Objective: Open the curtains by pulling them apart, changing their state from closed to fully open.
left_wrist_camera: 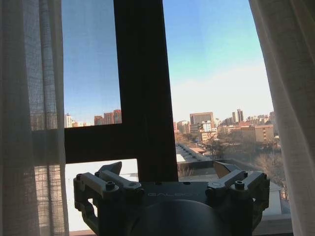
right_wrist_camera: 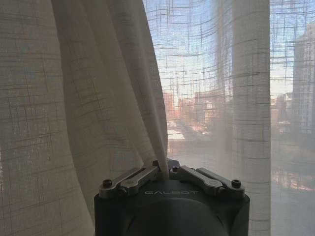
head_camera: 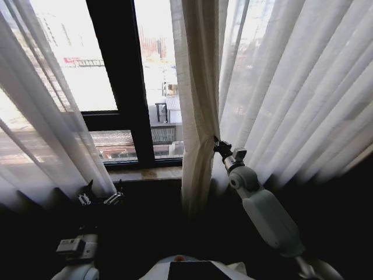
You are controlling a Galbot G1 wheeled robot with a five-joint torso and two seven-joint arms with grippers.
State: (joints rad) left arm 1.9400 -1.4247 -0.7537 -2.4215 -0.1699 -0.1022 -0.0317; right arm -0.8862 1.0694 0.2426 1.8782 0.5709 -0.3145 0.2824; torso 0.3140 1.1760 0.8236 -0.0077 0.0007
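The left curtain (head_camera: 46, 128) hangs drawn aside at the left, its lower edge just above my left gripper (head_camera: 100, 197). That gripper is open and holds nothing; in the left wrist view its fingers (left_wrist_camera: 114, 173) stand spread in front of the bare window, with curtain fabric (left_wrist_camera: 24, 123) at one side and more (left_wrist_camera: 290, 98) at the other. The right curtain (head_camera: 291, 87) has its inner edge (head_camera: 198, 105) gathered into a thick bunch near the middle. My right gripper (head_camera: 219, 146) is shut on that bunch; the right wrist view shows a fold (right_wrist_camera: 160, 142) pinched in the gripper (right_wrist_camera: 165, 170).
A black window frame (head_camera: 119, 70) with a vertical bar and a crossbar stands in the gap between the panels. A stone sill (head_camera: 145, 173) runs below it. City buildings (left_wrist_camera: 221, 128) lie outside the glass. The floor area below the sill is dark.
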